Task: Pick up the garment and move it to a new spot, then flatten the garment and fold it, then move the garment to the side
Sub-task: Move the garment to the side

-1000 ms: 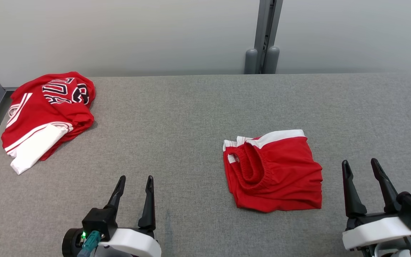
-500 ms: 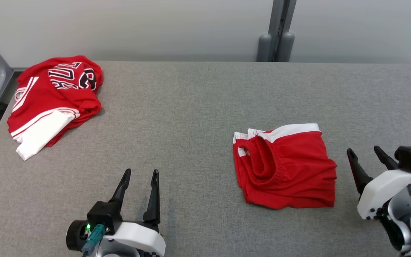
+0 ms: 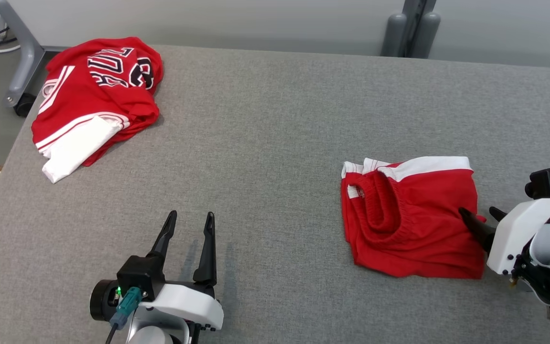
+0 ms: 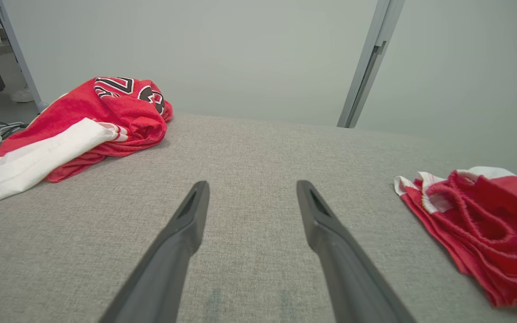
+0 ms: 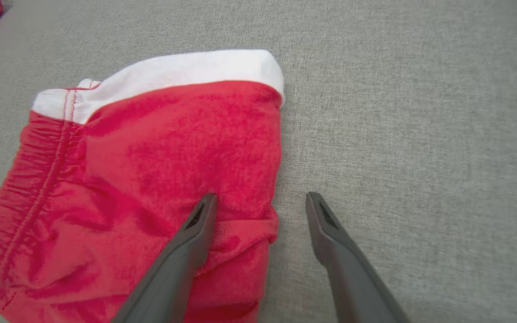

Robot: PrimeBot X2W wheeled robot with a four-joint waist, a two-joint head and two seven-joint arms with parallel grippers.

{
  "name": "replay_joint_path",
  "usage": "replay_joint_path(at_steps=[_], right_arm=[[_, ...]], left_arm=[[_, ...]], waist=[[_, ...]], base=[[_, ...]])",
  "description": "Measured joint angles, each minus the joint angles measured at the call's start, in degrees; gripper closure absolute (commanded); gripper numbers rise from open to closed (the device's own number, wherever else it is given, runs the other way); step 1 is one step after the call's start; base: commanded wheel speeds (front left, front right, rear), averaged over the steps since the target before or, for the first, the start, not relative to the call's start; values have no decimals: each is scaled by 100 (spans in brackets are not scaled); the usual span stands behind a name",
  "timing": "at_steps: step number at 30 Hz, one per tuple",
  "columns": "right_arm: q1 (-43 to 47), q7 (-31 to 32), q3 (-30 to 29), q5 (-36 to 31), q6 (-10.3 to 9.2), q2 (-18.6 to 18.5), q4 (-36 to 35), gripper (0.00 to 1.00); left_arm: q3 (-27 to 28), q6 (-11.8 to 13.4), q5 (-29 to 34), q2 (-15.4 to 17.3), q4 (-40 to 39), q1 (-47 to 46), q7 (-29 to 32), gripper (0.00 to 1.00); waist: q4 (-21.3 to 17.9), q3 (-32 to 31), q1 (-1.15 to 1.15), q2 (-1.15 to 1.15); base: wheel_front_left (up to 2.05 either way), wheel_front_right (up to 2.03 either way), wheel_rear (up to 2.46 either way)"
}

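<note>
- Shorts [image 3: 413, 220] lie bunched, roughly folded, on the counter [image 3: 275, 143].
- Right fingers [image 5: 186, 242] are spread wide and empty, straddling the shorts' right edge (one over cloth, one over bare counter).
- Left fingers [image 3: 206, 253] are wide apart and empty, well left of the shorts.
- This looks like the pickup step; next they should lower and pinch that edge, catching every layer.

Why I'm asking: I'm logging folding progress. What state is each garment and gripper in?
red shorts: folded, a little rumpled, lying on the table, not gripped.
red jersey: crumpled in a heap at the table's far left corner.
left gripper: open, empty, above bare table.
right gripper: open, one finger over the shorts' right edge, the other over bare table beside it.
</note>
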Motion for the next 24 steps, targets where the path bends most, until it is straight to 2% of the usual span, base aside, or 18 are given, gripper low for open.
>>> replay_joint_path(at_steps=[8, 9, 10, 12, 13, 18, 24], right_arm=[[-218, 145, 399, 254, 0, -149, 212, 0], [-248, 146, 448, 272, 0, -167, 241, 25], [-285, 140, 492, 292, 0, -178, 278, 56], [-350, 120, 572, 323, 1, -198, 342, 77], [-385, 62, 601, 330, 1, -199, 382, 100], [-564, -283, 698, 299, 2, -225, 549, 100], [-875, -628, 681, 64, 1, -438, 717, 100]], left_arm=[[3, 10, 3, -1, -27, -64, 0, 0], [5, 21, 10, 0, -30, -74, 0, 0], [9, 24, 10, 0, -31, -79, 0, 0], [10, 24, 11, 0, -34, -82, 0, 0], [9, 24, 13, 0, -40, -87, 0, 0], [3, 27, 68, 1, -88, -121, 0, 0], [-4, -4, 180, 0, -193, -191, 0, 0]], waist=[[55, 102, 0, 0], [52, 112, 0, 0], [47, 122, 0, 0], [33, 141, 0, 0], [24, 153, 0, 0], [-84, 203, 0, 0], [-393, 302, 0, 0]], base=[[0, 0, 0], [0, 0, 0], [0, 0, 0], [0, 0, 0], [0, 0, 0], [0, 0, 0], [0, 0, 0]])
